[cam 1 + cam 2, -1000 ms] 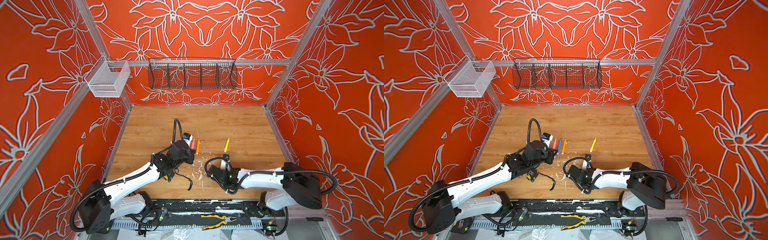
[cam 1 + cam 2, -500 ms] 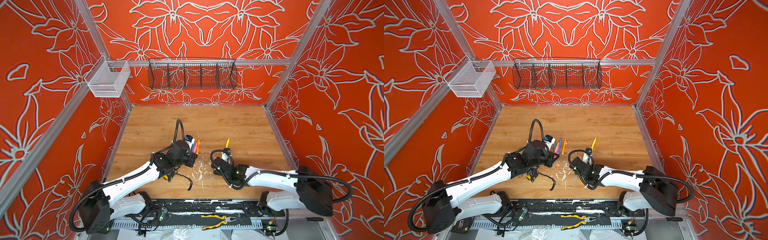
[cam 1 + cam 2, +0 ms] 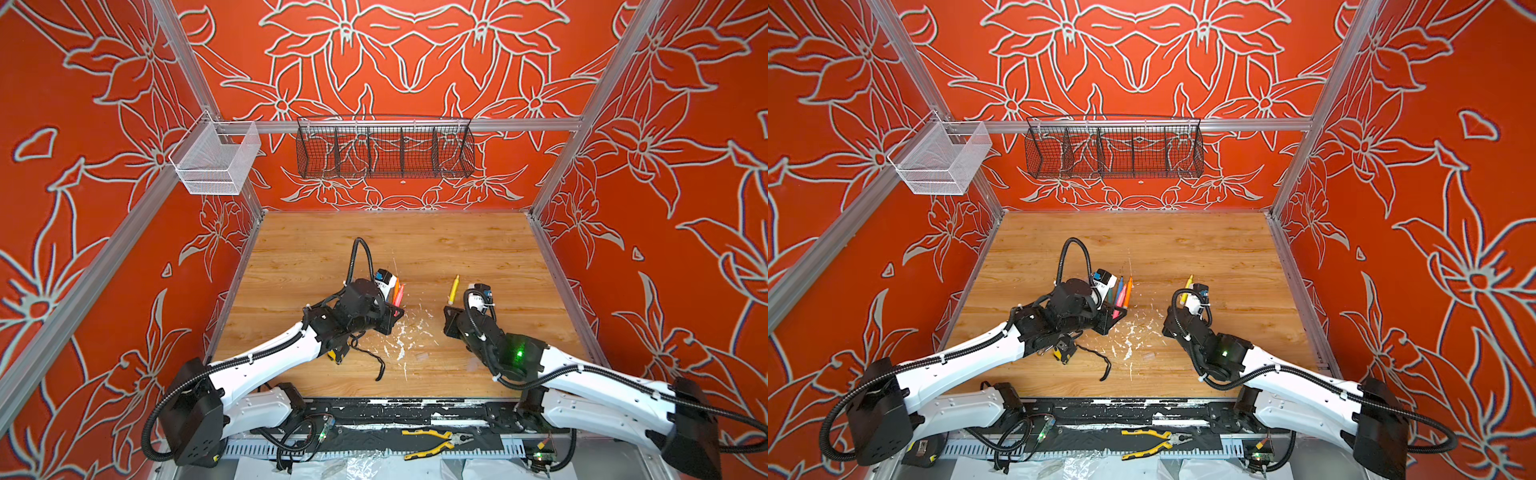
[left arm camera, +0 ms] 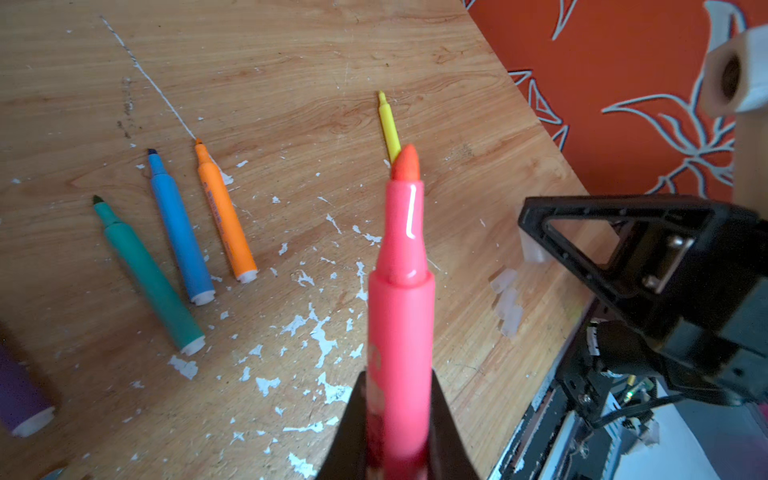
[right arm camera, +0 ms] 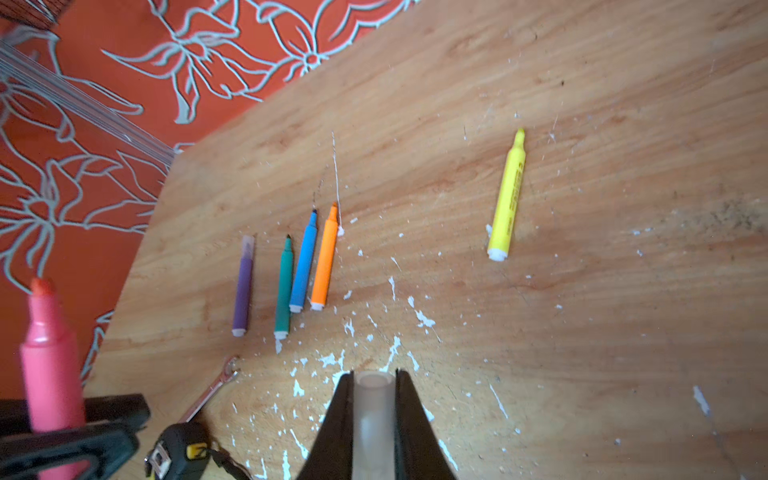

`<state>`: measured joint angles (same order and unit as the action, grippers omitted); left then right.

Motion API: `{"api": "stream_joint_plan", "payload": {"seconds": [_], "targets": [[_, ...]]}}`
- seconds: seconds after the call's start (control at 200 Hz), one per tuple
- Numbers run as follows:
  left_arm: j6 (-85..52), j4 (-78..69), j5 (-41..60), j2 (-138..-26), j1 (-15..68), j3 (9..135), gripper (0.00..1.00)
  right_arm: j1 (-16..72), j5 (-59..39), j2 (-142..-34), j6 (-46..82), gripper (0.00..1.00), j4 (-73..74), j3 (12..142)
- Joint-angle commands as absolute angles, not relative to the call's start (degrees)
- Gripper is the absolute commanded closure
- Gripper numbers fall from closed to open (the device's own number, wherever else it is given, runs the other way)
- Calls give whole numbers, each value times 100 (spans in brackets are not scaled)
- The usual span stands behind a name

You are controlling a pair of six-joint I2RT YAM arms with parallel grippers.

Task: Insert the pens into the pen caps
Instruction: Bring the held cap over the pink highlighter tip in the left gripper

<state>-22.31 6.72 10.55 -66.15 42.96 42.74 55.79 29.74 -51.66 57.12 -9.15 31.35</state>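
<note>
From where I stood, the left end effector (image 4: pixel 399 399) was clamped narrow around the pink pen (image 4: pixel 401 291). It gripped toward the rear end, so most of the barrel and the bare tip stuck out ahead. The right end effector (image 5: pixel 372 376) was pinched on a clear cap (image 5: pixel 372 399), its open mouth facing outward. Both hung over the bench (image 3: pixel 415 249), near each other but apart and not yet lined up.

On the wood lay the teal pen (image 4: pixel 149 278), blue pen (image 4: pixel 178 232) and orange pen (image 4: pixel 224 220), side by side. The purple pen (image 5: pixel 243 291) lay beside them, apparently capped already, and the yellow pen (image 5: pixel 508 195) lay well apart. A few spare caps (image 4: pixel 505 303) lay close to the right arm.

Alignment looked like the main risk. With so much pen overhanging the grip, a small wrist error would swing the tip wide of that narrow mouth. The felt could then crush against the rim. A hard push might also slide the pen back through the jaws. The slick cap could squirt out and roll among the white flecks, where it would be hard to spot.
</note>
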Motion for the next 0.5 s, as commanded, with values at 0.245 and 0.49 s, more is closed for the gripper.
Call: {"api": "stream_joint_plan", "payload": {"seconds": [0.245, 0.49], "targets": [[-2574, 224, 1698, -6329, 4272, 4012, 100, 5502, 2883, -4304, 5154, 93, 216, 3363], [-2733, 74, 2018, -6486, 4271, 4043, 100, 5502, 1988, -4524, 4929, 93, 1647, 3306]]}}
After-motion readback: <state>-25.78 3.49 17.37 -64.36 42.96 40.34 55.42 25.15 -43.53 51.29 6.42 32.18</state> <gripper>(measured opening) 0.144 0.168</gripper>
